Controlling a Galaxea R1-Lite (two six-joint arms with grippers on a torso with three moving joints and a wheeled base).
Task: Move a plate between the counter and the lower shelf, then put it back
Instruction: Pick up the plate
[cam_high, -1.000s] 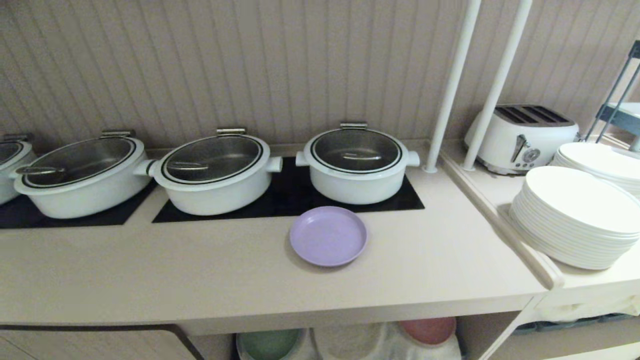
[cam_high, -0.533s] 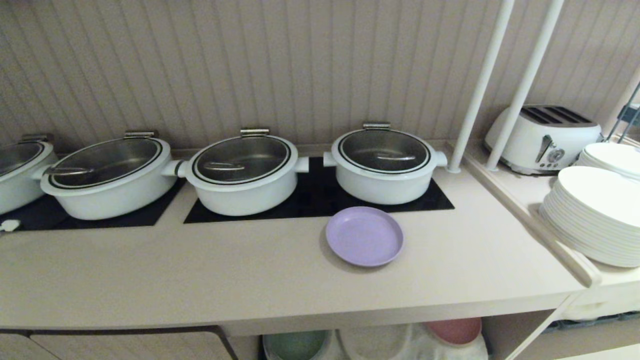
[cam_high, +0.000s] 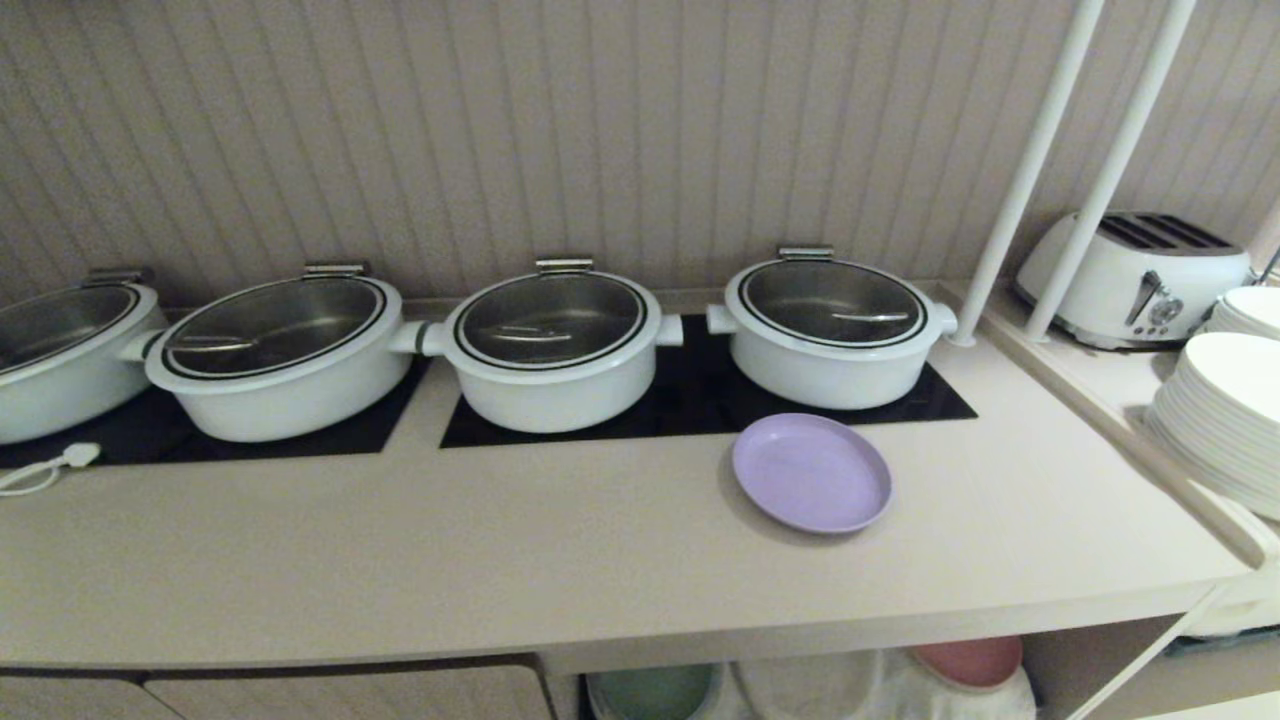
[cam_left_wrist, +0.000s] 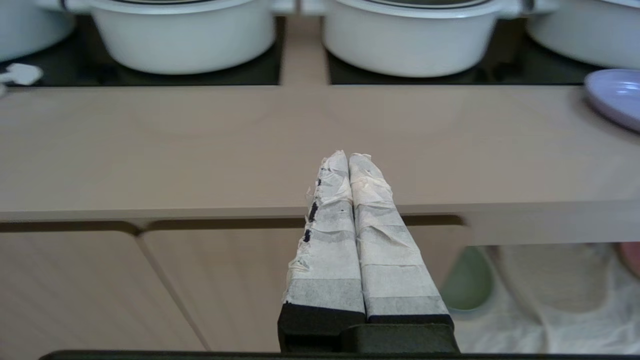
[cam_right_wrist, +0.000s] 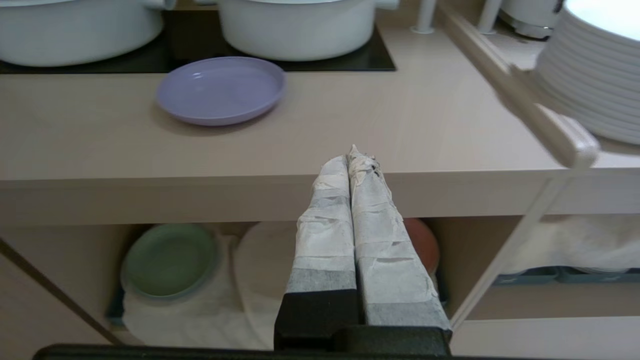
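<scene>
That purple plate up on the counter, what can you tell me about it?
The lilac plate is round and matte, plastic by the look, with a low raised rim and nothing on it. It lies flat and upright on the beige counter, just in front of the black hob panel and the rightmost white pot, touching only the counter. Neither claw is near it.

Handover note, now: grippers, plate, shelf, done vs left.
Left gripper: shut, empty, moving sideways in front of the counter.
Right gripper: shut, empty, moving sideways by the counter's front edge.
Plate: flat on the counter, before the rightmost pot.
Lower shelf: cloth-draped; green plate and pink plate on it.
Done: no grasp.
Left: plate untouched; whole move.
</scene>
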